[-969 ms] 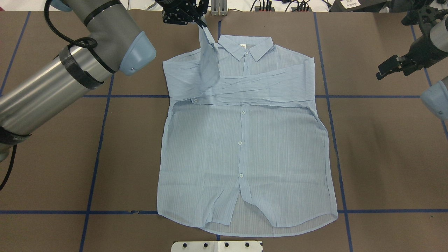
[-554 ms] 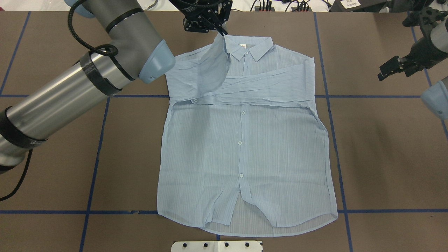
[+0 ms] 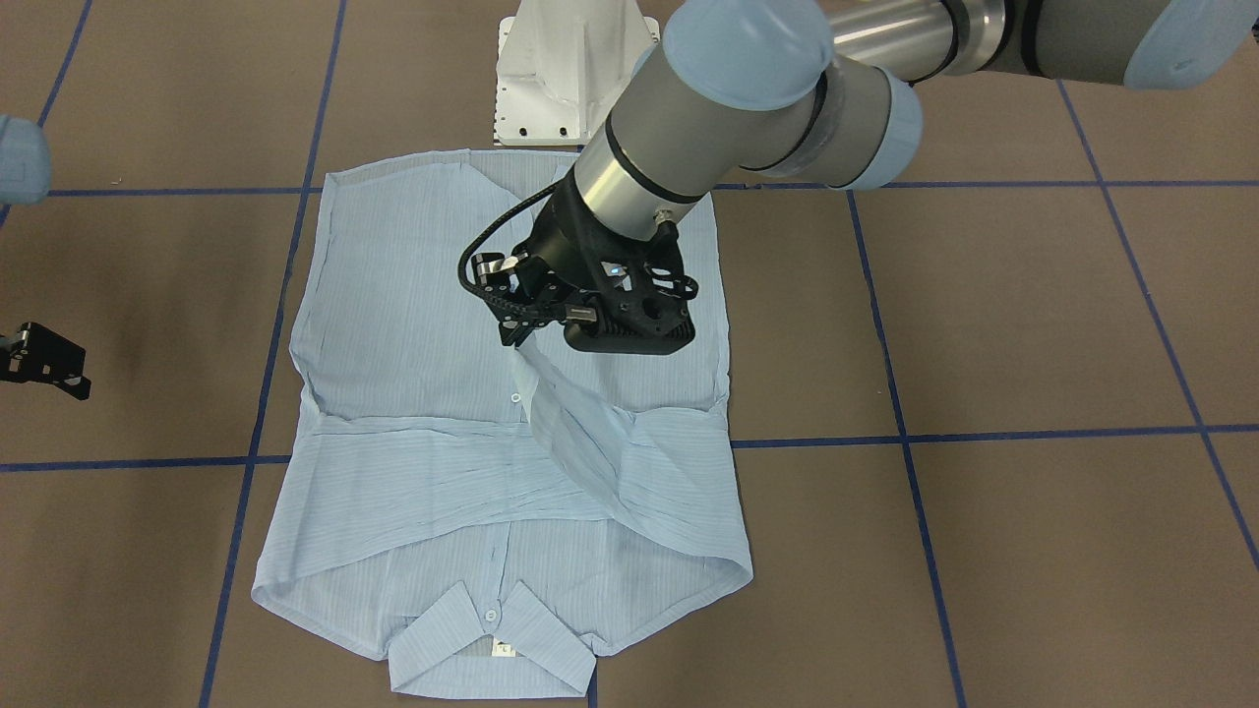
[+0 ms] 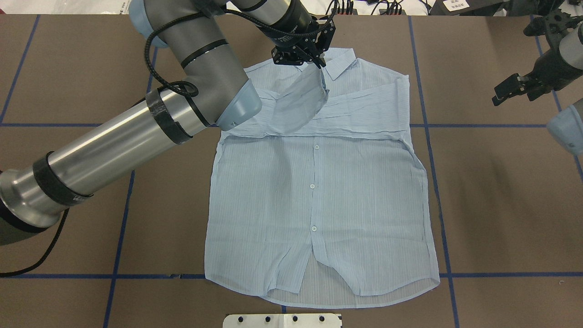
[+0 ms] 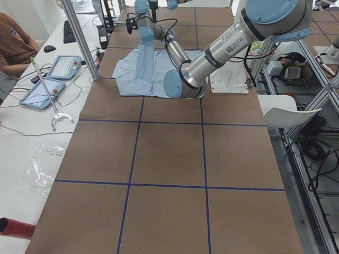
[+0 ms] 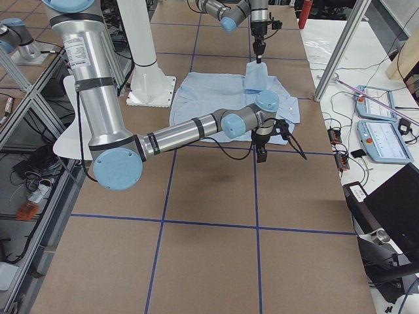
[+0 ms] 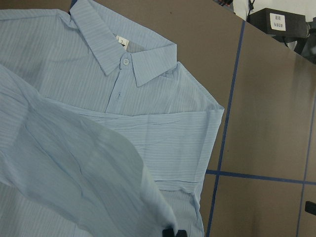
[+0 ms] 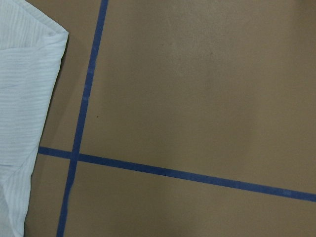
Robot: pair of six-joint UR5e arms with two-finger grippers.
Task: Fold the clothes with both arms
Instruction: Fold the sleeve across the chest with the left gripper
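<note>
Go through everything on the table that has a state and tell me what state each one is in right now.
shirt: lying front up, buttoned, front hem parted at the bottom.
lifted sleeve: raised off the chest, pinched at its end.
other sleeve: folded flat across the chest.
left gripper: shut on the lifted sleeve, near the collar.
right gripper: open, empty, off beside the shirt.

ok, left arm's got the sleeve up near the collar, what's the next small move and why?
Probably sweep the left gripper toward the far shoulder of the shirt and lower it, laying the sleeve flat over the other sleeve, already folded across the chest. The pinched sleeve hangs lifted and billowed, its end only by the collar.
</note>
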